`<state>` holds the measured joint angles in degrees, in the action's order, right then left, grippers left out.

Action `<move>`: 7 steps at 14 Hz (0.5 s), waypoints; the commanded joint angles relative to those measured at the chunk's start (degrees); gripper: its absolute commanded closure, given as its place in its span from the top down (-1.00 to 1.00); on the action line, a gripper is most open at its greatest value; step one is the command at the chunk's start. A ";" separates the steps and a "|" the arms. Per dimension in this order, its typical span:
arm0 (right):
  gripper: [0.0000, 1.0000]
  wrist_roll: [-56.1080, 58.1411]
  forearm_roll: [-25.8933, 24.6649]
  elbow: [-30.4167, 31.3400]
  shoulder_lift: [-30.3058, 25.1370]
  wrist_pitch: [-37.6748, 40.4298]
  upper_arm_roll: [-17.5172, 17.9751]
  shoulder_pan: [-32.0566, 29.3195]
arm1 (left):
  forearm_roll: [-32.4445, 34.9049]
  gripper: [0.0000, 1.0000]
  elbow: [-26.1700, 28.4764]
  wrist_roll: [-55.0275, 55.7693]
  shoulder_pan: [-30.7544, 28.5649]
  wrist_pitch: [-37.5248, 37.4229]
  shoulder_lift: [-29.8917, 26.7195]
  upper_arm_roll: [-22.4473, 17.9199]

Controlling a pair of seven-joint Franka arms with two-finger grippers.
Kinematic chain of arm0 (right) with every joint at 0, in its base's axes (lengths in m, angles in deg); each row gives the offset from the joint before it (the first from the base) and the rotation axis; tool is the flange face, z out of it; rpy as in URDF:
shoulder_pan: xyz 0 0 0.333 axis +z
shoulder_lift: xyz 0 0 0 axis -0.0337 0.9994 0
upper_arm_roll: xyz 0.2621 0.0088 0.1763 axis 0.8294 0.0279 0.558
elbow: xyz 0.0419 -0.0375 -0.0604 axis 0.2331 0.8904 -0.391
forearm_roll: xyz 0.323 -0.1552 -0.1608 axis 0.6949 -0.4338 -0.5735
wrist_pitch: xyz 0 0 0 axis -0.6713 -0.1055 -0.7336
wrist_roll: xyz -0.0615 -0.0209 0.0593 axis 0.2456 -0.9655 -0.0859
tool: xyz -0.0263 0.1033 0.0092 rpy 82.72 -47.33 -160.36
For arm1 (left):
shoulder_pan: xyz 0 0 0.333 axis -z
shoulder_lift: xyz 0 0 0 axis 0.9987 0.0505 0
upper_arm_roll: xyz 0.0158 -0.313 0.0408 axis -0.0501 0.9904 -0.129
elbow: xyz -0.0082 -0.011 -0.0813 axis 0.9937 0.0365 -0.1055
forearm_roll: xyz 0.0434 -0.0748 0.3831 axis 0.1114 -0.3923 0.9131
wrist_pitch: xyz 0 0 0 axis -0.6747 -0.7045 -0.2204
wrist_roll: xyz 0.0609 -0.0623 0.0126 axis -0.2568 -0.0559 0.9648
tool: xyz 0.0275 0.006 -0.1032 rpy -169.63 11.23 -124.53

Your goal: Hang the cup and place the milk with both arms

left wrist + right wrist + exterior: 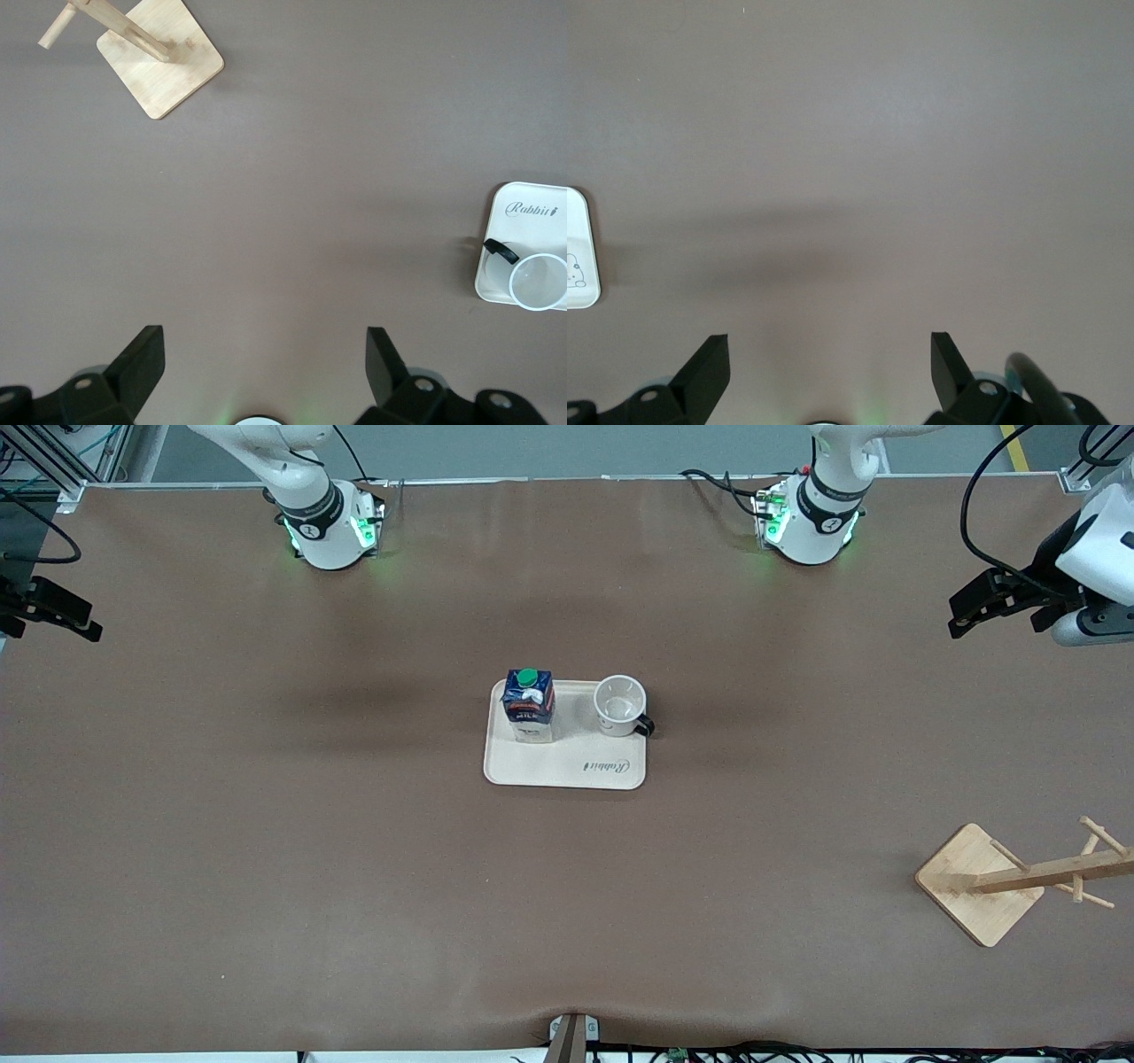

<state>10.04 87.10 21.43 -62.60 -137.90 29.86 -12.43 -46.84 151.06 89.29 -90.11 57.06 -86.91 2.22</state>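
The white cup (620, 706) with a black handle stands upright on a cream tray (567, 766) at the table's middle. The dark blue milk (529, 704) with a green cap stands beside it on the tray, toward the right arm's end. The cup also shows in the left wrist view (538, 282). My left gripper (992, 607) is open and empty above the table at the left arm's end; its fingers are wide apart in the left wrist view (263, 341). My right gripper (49, 615) is open and empty above the right arm's end (830, 341).
A wooden cup rack (1019, 877) with pegs on a square base stands nearer to the front camera than the tray, toward the left arm's end; it also shows in the left wrist view (164, 62). The tray's corner (580, 257) shows in the right wrist view.
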 commanded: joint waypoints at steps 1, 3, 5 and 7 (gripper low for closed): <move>1.00 -0.05 0.63 -1.56 -0.52 2.15 1.33 -0.76 | -0.08 1.00 -0.97 -0.71 -0.07 -1.03 0.19 -0.07; 1.00 0.04 0.81 -2.02 0.01 1.38 1.42 -0.40 | -0.08 1.00 -1.06 -0.62 -0.16 -1.03 0.19 -0.07; 1.00 0.04 0.81 -2.02 0.36 -0.90 1.42 -0.23 | 0.01 1.00 -1.14 -0.09 0.19 -0.94 0.46 0.02; 1.00 0.04 0.89 -2.11 0.71 -2.22 1.42 0.82 | -0.07 1.00 -1.06 0.26 0.19 -0.94 1.68 0.10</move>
<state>10.07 87.28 20.27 -62.58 -139.31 31.13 -12.31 -46.84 151.08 89.30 -90.03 57.04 -86.70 2.24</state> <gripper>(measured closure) 0.000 0.000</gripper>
